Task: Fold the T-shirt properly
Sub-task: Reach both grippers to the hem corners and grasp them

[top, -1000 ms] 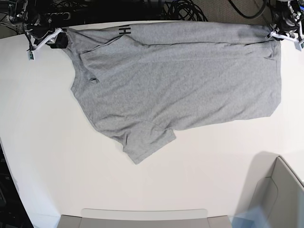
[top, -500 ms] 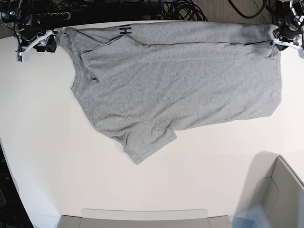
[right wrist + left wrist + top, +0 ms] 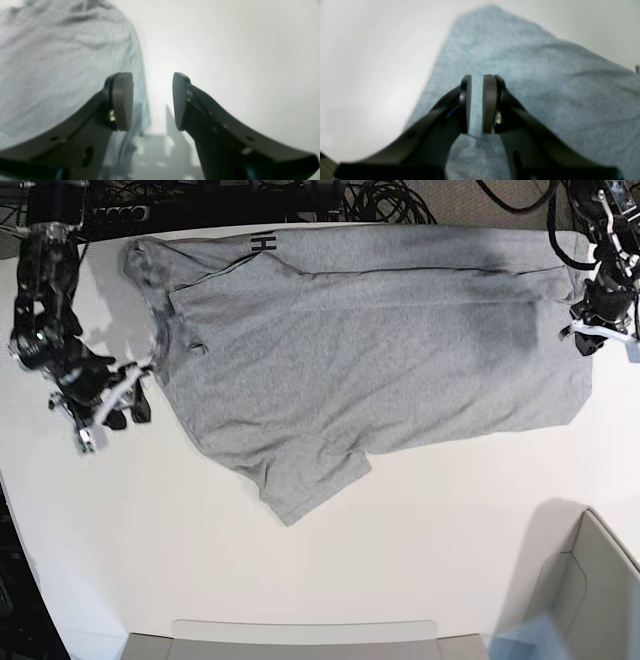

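A: Where is the T-shirt [image 3: 380, 350] lying?

B: Spread flat on the white counter [image 3: 330, 570], plain grey side mostly up. A folded-over strip runs along its far edge, and a bit of black lettering [image 3: 262, 243] shows there.

A: And the right end effector [image 3: 118, 402]?

B: It sits just beside the shirt's collar-side edge, over bare counter. In the right wrist view, the right end effector [image 3: 152, 100] has its pads spread well apart with nothing between them. The shirt [image 3: 62, 62] lies to the left of the left pad and reaches a little past it, and white counter [image 3: 237, 50] fills most of the view to the right.

A: The left one?

B: The left end effector [image 3: 590, 332] is at the opposite edge of the shirt, over the hem side. In the left wrist view, the left end effector [image 3: 477, 103] is nearly closed, only a narrow slit between the pads. Grey cloth [image 3: 545, 87] is visible beyond and below it; whether any fabric is pinched in that slit, I cannot tell.

A: Anything else nearby?

B: A grey bin [image 3: 590, 590] at the near corner, well apart from both.
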Robot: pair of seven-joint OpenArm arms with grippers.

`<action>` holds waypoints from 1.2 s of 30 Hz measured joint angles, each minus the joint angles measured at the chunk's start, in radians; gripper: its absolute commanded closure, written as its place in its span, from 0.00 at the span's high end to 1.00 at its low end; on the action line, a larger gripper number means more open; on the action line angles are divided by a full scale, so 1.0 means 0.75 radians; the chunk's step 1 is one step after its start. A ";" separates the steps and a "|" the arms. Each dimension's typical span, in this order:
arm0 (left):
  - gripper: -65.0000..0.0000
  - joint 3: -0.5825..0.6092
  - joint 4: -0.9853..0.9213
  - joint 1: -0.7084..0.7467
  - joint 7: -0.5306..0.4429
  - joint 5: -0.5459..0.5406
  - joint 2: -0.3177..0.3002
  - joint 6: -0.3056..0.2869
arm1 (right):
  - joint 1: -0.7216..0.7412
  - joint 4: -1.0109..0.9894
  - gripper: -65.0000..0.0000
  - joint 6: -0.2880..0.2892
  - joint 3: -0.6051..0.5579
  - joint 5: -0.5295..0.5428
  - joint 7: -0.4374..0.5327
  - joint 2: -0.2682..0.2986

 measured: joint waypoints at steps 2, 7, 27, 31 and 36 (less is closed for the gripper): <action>0.14 0.043 -0.001 -0.016 0.001 0.009 -0.009 0.009 | 0.155 -0.135 0.40 0.003 -0.148 -0.131 0.000 -0.048; 0.14 0.097 -0.001 -0.028 0.000 0.007 -0.009 0.008 | 0.394 -0.457 0.40 0.003 -0.332 -0.280 0.009 -0.224; 0.14 0.093 -0.013 -0.081 -0.001 0.004 -0.006 0.008 | -0.013 -0.173 0.40 -0.012 -0.319 -0.273 -0.067 -0.224; 0.14 0.092 -0.022 -0.084 -0.005 0.009 0.010 0.009 | -0.050 -0.119 0.40 -0.008 -0.205 -0.279 -0.131 -0.286; 0.14 0.095 -0.030 -0.082 0.000 0.006 0.048 0.008 | 0.021 -0.011 0.40 -0.008 -0.157 -0.291 -0.018 -0.288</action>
